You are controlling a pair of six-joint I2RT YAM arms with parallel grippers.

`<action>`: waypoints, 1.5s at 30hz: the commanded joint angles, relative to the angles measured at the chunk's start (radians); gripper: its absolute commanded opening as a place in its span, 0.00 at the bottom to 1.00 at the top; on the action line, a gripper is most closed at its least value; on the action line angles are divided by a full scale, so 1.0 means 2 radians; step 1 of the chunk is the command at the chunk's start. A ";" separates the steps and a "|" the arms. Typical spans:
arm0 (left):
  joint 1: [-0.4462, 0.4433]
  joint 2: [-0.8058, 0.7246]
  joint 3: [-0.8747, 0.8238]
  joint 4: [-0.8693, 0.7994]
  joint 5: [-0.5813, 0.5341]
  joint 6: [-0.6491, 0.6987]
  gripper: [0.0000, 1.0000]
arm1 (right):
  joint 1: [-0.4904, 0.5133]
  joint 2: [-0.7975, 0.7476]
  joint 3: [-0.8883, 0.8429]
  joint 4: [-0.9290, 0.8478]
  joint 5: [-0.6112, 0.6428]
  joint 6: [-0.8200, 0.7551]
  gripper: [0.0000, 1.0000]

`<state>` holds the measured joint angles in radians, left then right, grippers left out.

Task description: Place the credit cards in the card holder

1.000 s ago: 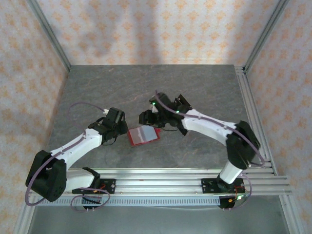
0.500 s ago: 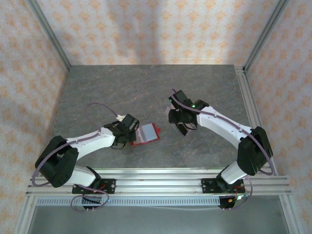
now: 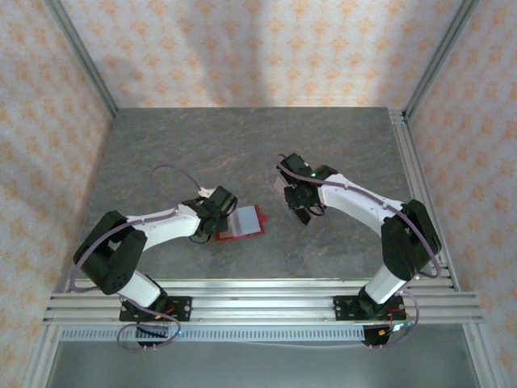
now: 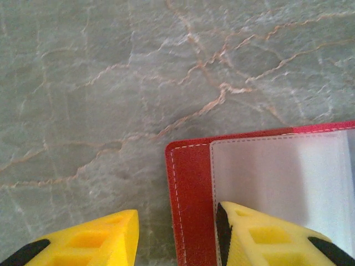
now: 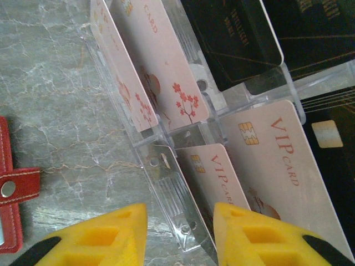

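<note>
The card holder [image 3: 241, 222] lies open on the table, red outside [image 4: 191, 199] with a pale grey pocket facing up. My left gripper [image 4: 177, 244] is open and straddles its left edge, one yellow finger [image 4: 266, 238] over the pale pocket and the other over bare table. The credit cards stand in a clear plastic rack [image 5: 177, 199]: pale pink VIP cards [image 5: 222, 177], flowered pink ones [image 5: 161, 66] and black ones [image 5: 238, 33]. My right gripper [image 5: 180, 238] hangs open over the rack, with a clear divider and the edge of a pink card between its fingers, untouched.
The grey marble table [image 3: 202, 145] has free room behind and to the left. The holder's red snap tab [image 5: 14, 188] shows left of the rack. Aluminium rails [image 3: 420, 186] run along the right and near edges.
My left gripper slid right to the holder's left edge. My right gripper left the holder, moved right over the card rack, and its jaws narrowed.
</note>
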<state>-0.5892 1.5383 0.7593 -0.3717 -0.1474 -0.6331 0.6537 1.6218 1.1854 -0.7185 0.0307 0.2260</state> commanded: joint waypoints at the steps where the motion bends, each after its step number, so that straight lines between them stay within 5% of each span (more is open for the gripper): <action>1: 0.006 0.012 0.021 0.005 -0.023 0.022 0.42 | -0.002 0.011 -0.013 -0.010 0.019 -0.007 0.34; 18: 0.012 -0.019 0.031 -0.010 -0.009 0.028 0.42 | -0.002 0.026 -0.037 0.006 0.006 -0.004 0.23; 37: 0.012 -0.027 0.036 -0.010 -0.001 0.025 0.41 | -0.003 0.022 -0.026 0.000 -0.020 -0.015 0.00; 45: 0.012 -0.030 0.041 -0.015 0.000 0.025 0.41 | -0.005 0.018 -0.002 -0.019 -0.038 -0.029 0.00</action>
<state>-0.5690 1.5070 0.8112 -0.3721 -0.1387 -0.5926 0.6502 1.6634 1.1378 -0.7147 -0.0360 0.1890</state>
